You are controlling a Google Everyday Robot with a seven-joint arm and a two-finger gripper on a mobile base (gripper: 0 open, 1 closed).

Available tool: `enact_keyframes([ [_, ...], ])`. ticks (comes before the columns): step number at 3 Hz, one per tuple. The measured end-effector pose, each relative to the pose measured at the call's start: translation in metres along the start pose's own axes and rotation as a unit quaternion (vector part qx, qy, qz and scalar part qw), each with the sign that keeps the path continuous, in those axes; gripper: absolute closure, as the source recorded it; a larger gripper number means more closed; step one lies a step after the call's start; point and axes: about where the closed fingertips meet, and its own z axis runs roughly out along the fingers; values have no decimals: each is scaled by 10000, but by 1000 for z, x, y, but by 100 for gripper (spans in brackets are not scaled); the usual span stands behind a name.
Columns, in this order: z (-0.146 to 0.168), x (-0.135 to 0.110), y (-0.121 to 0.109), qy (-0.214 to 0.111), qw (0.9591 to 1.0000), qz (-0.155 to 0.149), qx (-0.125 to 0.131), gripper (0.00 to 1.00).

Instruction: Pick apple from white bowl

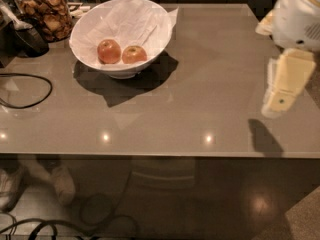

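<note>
At the far left a jar [47, 11] of brown baked pieces is cut off by the top edge, so its lid is barely seen and any label on it cannot be read. Just in front of it sits a dark rounded object [31, 40] too dim to identify, and a black cable [47, 86] loops off the left edge of the grey table [200, 99]. Below the table's front edge, a pair of pale shoes [62, 184] shows faintly. The white bowl [76, 38] stands upright on the back left part of the table, lined with crinkled white paper [130, 19] that rises past its rim and hides the far wall. Two apples lie side by side at the bottom of the bowl, apparently touching: the redder apple [109, 51] on the left, and the apple [134, 54], orange-golden and flatter, on the right. It looks wider than tall, with its breadth running left to right; its stem end cannot be made out. Well apart from the bowl, the cream-coloured gripper [282, 84] hangs over the table's right edge, pointing down and slightly leftward, holding nothing. It is spread wide open. A small dark round mark near its tip is too small to read. Above it, the white robot body [300, 16] is cut off by the top right corner.
</note>
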Motion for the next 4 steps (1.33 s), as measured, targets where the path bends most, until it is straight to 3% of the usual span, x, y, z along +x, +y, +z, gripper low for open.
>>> enact_keyframes([
  [2, -5, -71, -32, 190, 9970, -747, 84, 0],
  [4, -8, -80, -38, 88, 9966, -780, 246, 0],
])
